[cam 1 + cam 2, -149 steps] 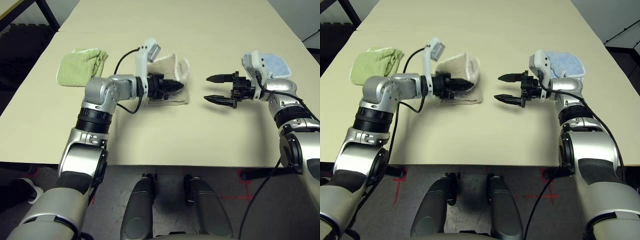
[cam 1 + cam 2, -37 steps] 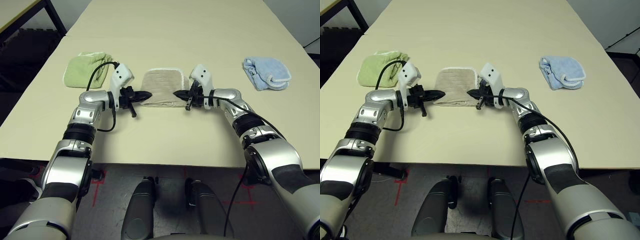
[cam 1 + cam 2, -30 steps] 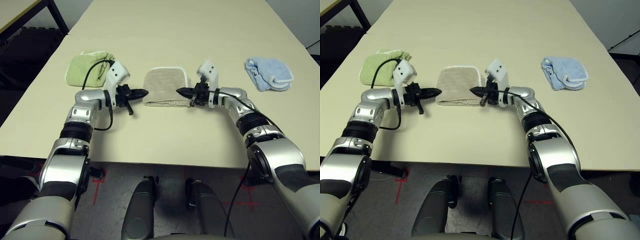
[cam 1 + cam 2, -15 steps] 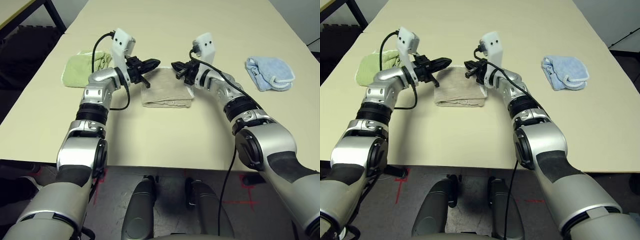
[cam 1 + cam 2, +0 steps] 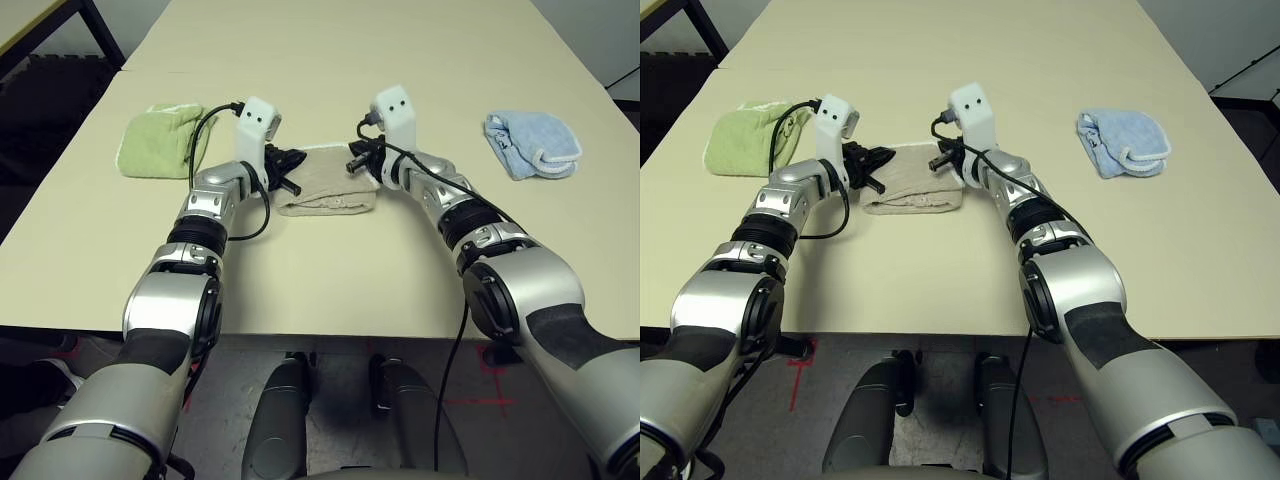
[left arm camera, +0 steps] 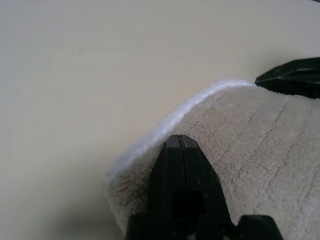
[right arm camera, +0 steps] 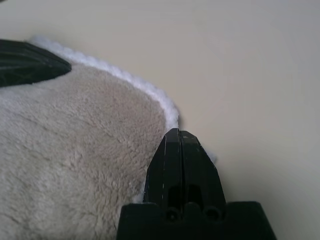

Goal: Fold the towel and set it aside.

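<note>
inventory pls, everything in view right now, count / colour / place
towel, beige-tan: 1, beige-tan with white edging, folded, on the table between the two pincers
towel, light green: 1, light green, folded, on the table at the robot's left
towel, light blue: 1, light blue with white edging, folded, on the table at the robot's right
table: 1, cream, under all three towels
floor: 1, grey with red marks, below the table's near edge
left pincer: 1, black, shut, at the beige-tan towel's left side
right pincer: 1, black, shut, at the beige-tan towel's right side
arms: 2, silver and black, reaching over the table's near edge
</note>
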